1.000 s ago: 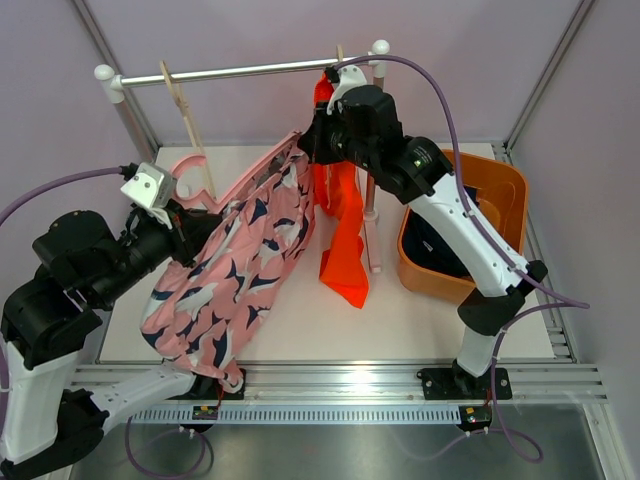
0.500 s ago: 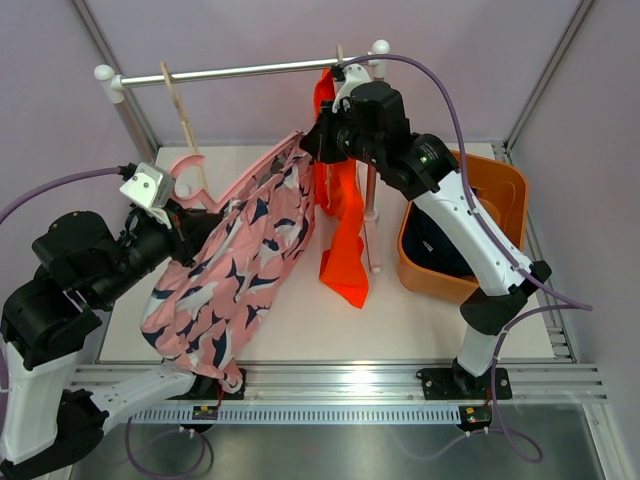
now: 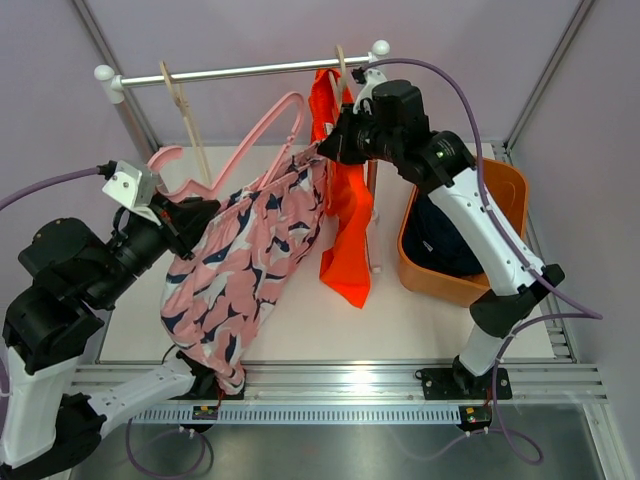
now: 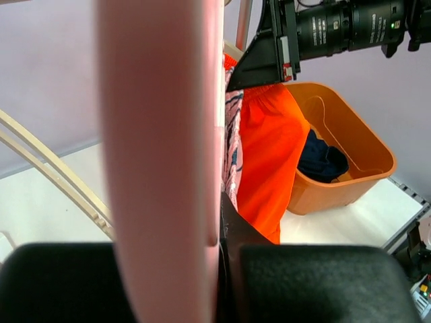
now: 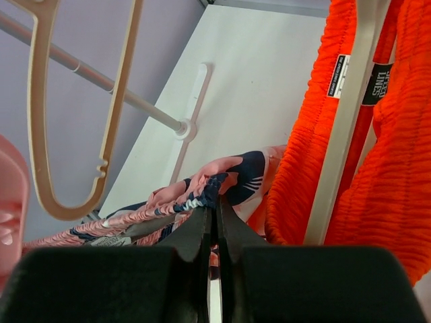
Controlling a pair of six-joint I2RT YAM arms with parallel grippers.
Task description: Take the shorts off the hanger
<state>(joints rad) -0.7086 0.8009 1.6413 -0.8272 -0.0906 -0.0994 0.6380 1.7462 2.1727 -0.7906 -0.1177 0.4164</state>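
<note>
The pink patterned shorts [image 3: 245, 265] hang between my two grippers. My right gripper [image 3: 327, 152] is shut on their waistband [image 5: 209, 188], right beside the orange shorts [image 3: 345, 215] on a wooden hanger [image 5: 343, 121]. My left gripper [image 3: 190, 213] is shut on the pink hanger [image 3: 260, 130], which fills the left wrist view [image 4: 161, 134]. The hanger's right arm sticks up above the waistband. The navy shorts [image 3: 440, 240] lie in the orange bin [image 3: 505, 185].
A metal rail [image 3: 250, 70] on two posts crosses the back, with an empty wooden hanger [image 3: 185, 120] at its left. The orange bin stands at the right of the white table [image 3: 400, 320]. The right arm reaches over the bin.
The pink hanger's right arm has swung up out of the patterned shorts' waistband. My right gripper has shifted right with the waistband; my left gripper has lifted the hanger's other end.
</note>
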